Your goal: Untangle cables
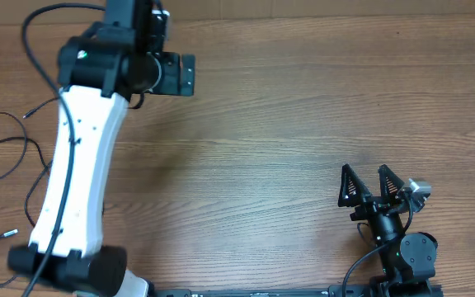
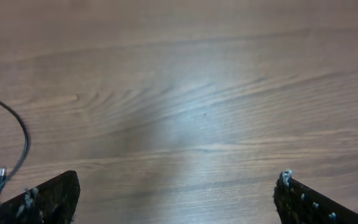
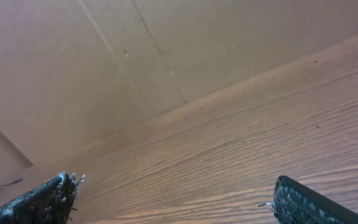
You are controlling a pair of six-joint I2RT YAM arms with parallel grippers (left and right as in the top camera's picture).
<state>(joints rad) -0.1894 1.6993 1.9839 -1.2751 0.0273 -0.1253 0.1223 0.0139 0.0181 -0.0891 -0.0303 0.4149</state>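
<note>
With the cables (image 1: 7,141) strewn along the worktop's (image 1: 287,124) left edge, the left gripper (image 2: 176,193) and right gripper (image 1: 363,173) both stood wide open and empty, so the first grasp seemingly remained undone, calling for the left one to reach a strand.

cables (image 1: 28,113): perhaps 3, partly off-frame | left claw (image 2: 178,186), right claw (image 1: 369,183): 2 | arms (image 1: 77,165): 2 | table (image 1: 262,124): 1

Wooden table (image 1: 287,124), loose black cables (image 2: 26,138)
</note>
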